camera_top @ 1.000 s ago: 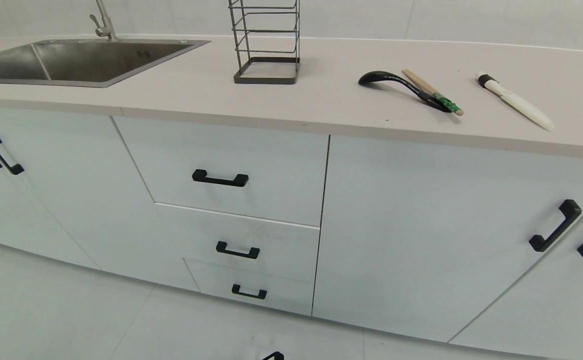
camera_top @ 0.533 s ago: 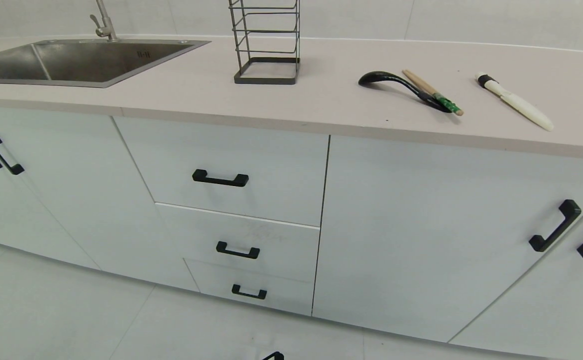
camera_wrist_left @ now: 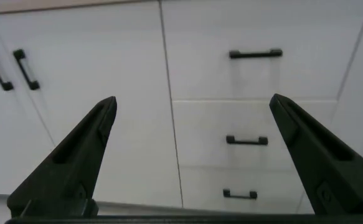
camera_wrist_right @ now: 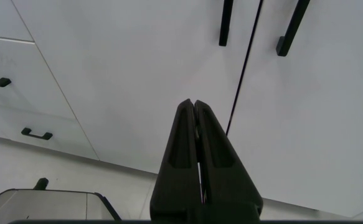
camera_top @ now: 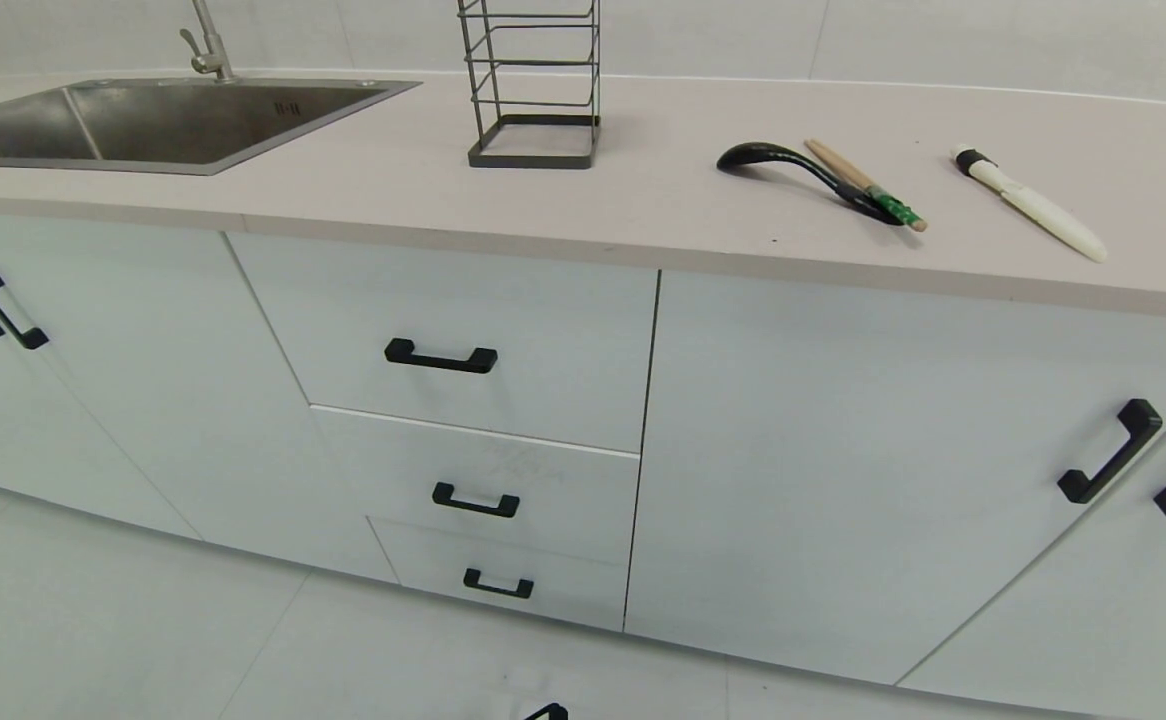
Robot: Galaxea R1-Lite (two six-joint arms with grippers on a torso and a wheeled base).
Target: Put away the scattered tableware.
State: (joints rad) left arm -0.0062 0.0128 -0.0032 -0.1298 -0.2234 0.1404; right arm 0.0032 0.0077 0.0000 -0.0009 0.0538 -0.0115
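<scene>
A black ladle (camera_top: 793, 165) lies on the pale countertop (camera_top: 623, 200), right of centre, with a pair of wooden chopsticks (camera_top: 865, 183) resting across its handle. Further right lies a cream-handled utensil with a black end (camera_top: 1028, 203). A dark wire rack (camera_top: 535, 85) stands upright at the counter's middle back. My left gripper (camera_wrist_left: 193, 106) is open, low down and facing the stack of three drawers (camera_wrist_left: 253, 99). My right gripper (camera_wrist_right: 195, 107) is shut with nothing in it, facing white cabinet doors (camera_wrist_right: 137, 74).
A steel sink (camera_top: 143, 120) with a tap (camera_top: 205, 40) is set into the counter at the far left. Below the counter are three drawers with black handles (camera_top: 440, 356), flanked by cabinet doors with black handles (camera_top: 1109, 451). Pale tiled floor (camera_top: 143, 640) lies in front.
</scene>
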